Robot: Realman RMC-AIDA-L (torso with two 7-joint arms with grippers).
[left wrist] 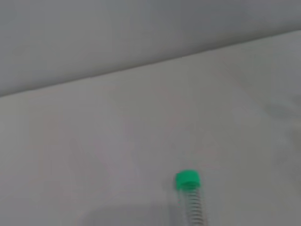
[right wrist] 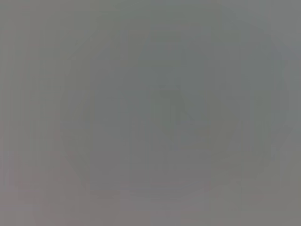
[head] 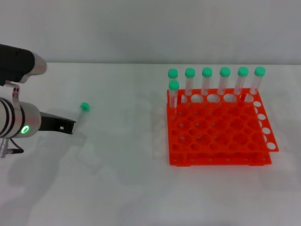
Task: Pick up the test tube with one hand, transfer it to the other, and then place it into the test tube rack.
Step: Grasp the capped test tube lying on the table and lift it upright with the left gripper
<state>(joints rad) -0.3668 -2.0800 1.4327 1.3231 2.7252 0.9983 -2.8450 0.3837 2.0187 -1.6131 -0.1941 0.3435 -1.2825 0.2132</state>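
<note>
The test tube (head: 83, 112) lies on the white table left of centre, its green cap pointing away from me. It also shows in the left wrist view (left wrist: 192, 195), cap up. My left gripper (head: 70, 126), black on a silver wrist with a green light, reaches in low from the left. Its tips are right at the tube's lower end; I cannot tell whether they touch it. The orange-red test tube rack (head: 218, 141) stands at the right. My right gripper is out of view, and the right wrist view shows only plain grey.
Several green-capped tubes (head: 207, 82) stand upright along the rack's far row, and one more (head: 173, 96) stands in the second row at its left end. The table's far edge meets a grey wall (head: 141, 28). A dark part of the left arm (head: 19, 63) sits at the upper left.
</note>
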